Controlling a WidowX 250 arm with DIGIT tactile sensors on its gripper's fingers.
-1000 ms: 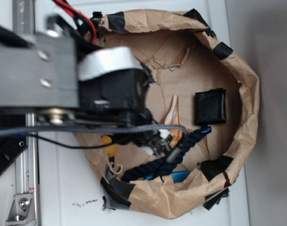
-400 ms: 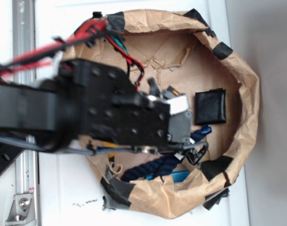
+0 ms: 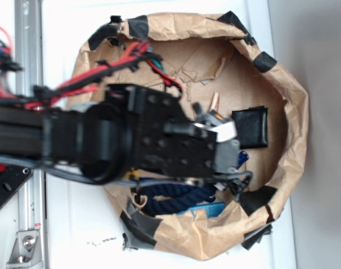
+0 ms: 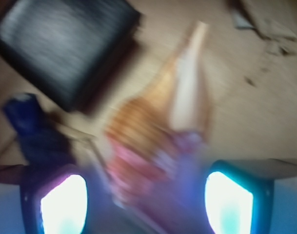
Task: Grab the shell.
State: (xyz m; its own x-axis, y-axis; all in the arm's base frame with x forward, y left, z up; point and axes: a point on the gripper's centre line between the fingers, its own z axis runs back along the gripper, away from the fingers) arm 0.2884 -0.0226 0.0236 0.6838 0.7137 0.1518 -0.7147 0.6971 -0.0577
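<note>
Shell (image 4: 160,105) lies on the brown paper floor of the paper-walled bin (image 3: 293,112), pointed tip away from the wrist camera, wide knobbly end between the two finger pads (image 4: 63,204). Tool (image 4: 146,204) is spread wide, gripping nothing. Black square pad (image 4: 65,46) sits just beside the shell; blue rope (image 3: 176,196) nearby.

Orange-tan ridged shell (image 4: 153,105) with a pale pinkish-white opening. Black square pad (image 4: 65,46) at ten o'clock. Dark blue rope (image 3: 170,197). Brown paper bag (image 3: 288,112) patched with black tape. White surface (image 3: 75,235).
</note>
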